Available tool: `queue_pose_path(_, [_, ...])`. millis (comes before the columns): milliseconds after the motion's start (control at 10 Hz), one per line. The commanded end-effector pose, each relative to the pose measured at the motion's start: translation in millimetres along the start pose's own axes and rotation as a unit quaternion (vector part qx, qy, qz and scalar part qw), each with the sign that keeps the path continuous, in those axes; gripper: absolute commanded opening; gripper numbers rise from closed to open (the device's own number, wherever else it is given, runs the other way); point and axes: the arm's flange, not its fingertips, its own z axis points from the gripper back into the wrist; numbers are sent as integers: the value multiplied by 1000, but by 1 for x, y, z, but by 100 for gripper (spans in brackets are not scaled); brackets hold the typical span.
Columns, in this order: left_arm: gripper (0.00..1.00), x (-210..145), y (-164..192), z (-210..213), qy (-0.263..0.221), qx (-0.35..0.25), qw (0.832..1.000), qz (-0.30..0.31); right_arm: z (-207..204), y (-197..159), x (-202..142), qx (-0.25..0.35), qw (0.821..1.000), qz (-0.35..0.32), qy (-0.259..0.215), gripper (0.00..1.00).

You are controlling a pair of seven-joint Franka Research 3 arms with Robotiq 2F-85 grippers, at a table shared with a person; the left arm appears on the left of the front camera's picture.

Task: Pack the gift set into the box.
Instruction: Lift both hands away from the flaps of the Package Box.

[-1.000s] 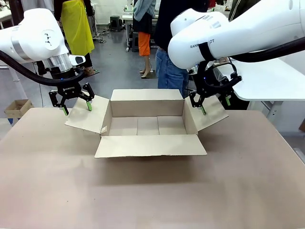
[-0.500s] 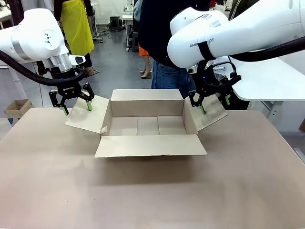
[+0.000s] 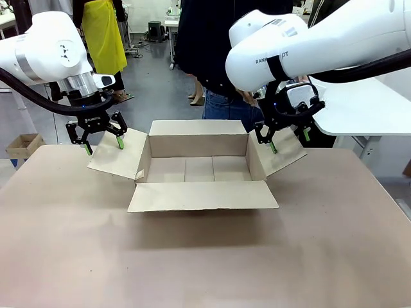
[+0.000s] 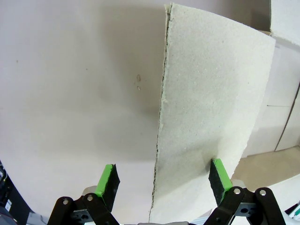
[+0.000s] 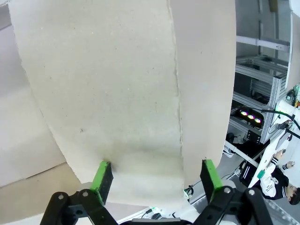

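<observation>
1. The large plain brown corrugated cardboard box stands open in the middle of the tan bench. All four top flaps are folded outward and its floor is bare, so none of the gift set is in it yet.
2. The left flap slopes outward beneath the black, green-padded left pincer. That pincer is released, its fingers spread wide and gripping nothing. In the left wrist view the flap's rough edge runs up between the two pads; whether a pad touches the cardboard I cannot tell.
3. The right flap lies likewise under the right pincer, which is also released and empty, one pad over the flap's face and the other out past its outer edge.
4. Over the last second the box and both arms have kept their places. The person in a dark top and blue jeans has moved closer and now stands right behind the rear flap.
5. By my judgement, packing has not begun. The arms seem to be keeping the side flaps down while the person approaches, perhaps to bring the set.
6. The white right arm bears grey lettering, with "RAN" and "PT" readable on either side of a black strap. The small white mark on the left pincer's body is too small to read.
</observation>
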Motion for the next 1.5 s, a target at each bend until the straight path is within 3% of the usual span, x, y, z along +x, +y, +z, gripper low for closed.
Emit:
queue_pose_path(0, [100, -1, 1, 2, -3, 6, 1000, 6, 2, -2, 1, -2, 1000, -1, 0, 100])
queue_pose_path(1400, [100, -1, 1, 2, -3, 6, 1000, 6, 2, -2, 1, -2, 1000, -1, 0, 100])
